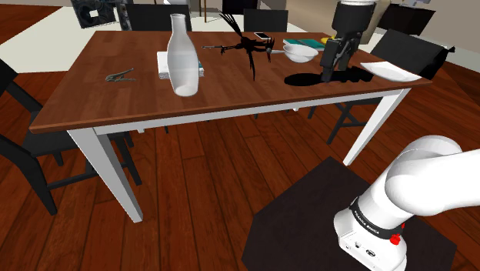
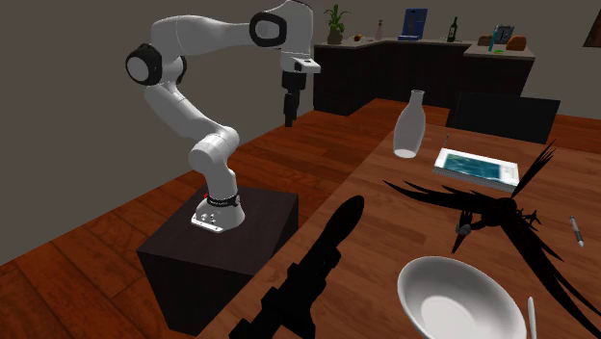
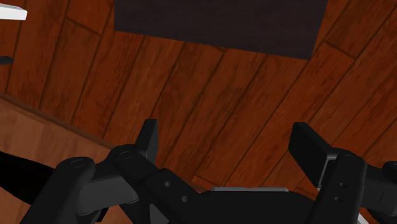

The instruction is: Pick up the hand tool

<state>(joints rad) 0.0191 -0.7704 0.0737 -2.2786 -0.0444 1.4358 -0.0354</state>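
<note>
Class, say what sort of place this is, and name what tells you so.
Most likely a home dining area: a wooden table with dark chairs around it, a white bowl on it, and a dark kitchen counter carrying bottles.

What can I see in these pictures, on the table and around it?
Table: one, brown top with white legs, middle of the shoulder view.
Hand tool: one, grey, lying near the table's end at the shoulder view's left.
Bottle: one, white, upright near the table's middle.
Branching object: one, black, to the shoulder view's right of the bottle.
Bowl: one, white, further right on the table.
Plate: one, white, at the table's right end.
Chairs: several, black, around the table.
Stand: one, dark, on the wood floor at lower right.
Arm: one, white, rising from the stand.
Gripper: one, black, open, between bowl and plate in the shoulder view.
</note>
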